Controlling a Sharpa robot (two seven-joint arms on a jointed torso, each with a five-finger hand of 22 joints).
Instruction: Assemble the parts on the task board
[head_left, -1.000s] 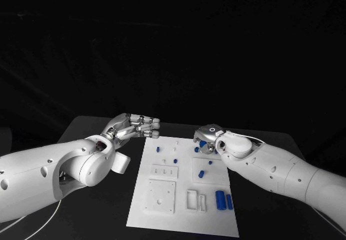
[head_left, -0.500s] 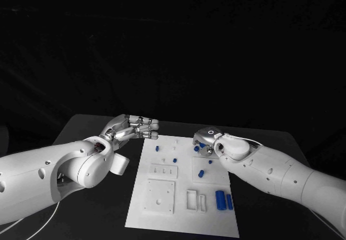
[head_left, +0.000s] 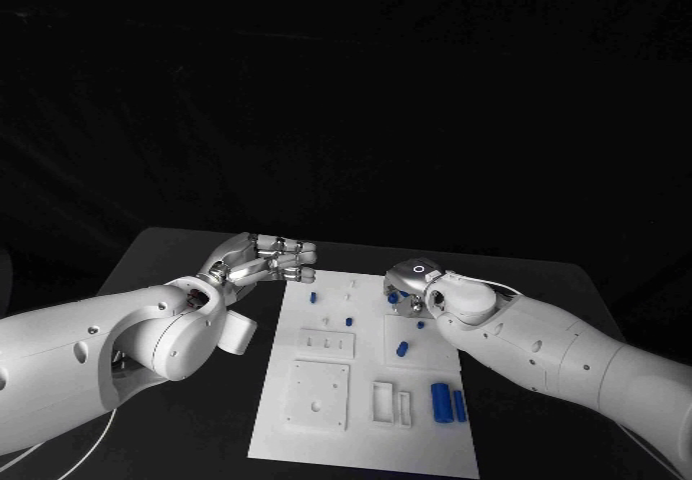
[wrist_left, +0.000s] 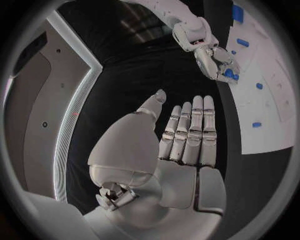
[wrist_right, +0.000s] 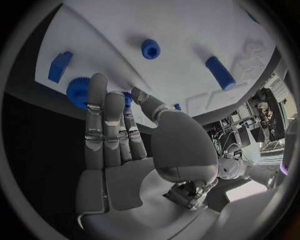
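Note:
The white task board (head_left: 361, 385) lies in the middle of the table, with several small blue parts on it, such as a peg (head_left: 402, 348) and two cylinders (head_left: 440, 400) near its right edge. My right hand (head_left: 411, 280) hovers low over the board's far right corner. Its fingertips are at a round toothed blue part (wrist_right: 78, 92), the same blue part (head_left: 392, 296) by the hand in the head view. A bit of blue shows between thumb and finger; whether it is gripped I cannot tell. My left hand (head_left: 267, 258) stays off the board's far left corner, fingers straight (wrist_left: 190, 132), holding nothing.
More blue pieces lie under the right hand: a small block (wrist_right: 60, 66), a round cap (wrist_right: 150, 48) and a cylinder (wrist_right: 220, 72). White raised blocks and slots (head_left: 320, 388) fill the board's near half. Black table (head_left: 188, 420) surrounds the board.
My right hand has sunk a little toward the blue part at the board's far corner. The left hand has barely shifted.

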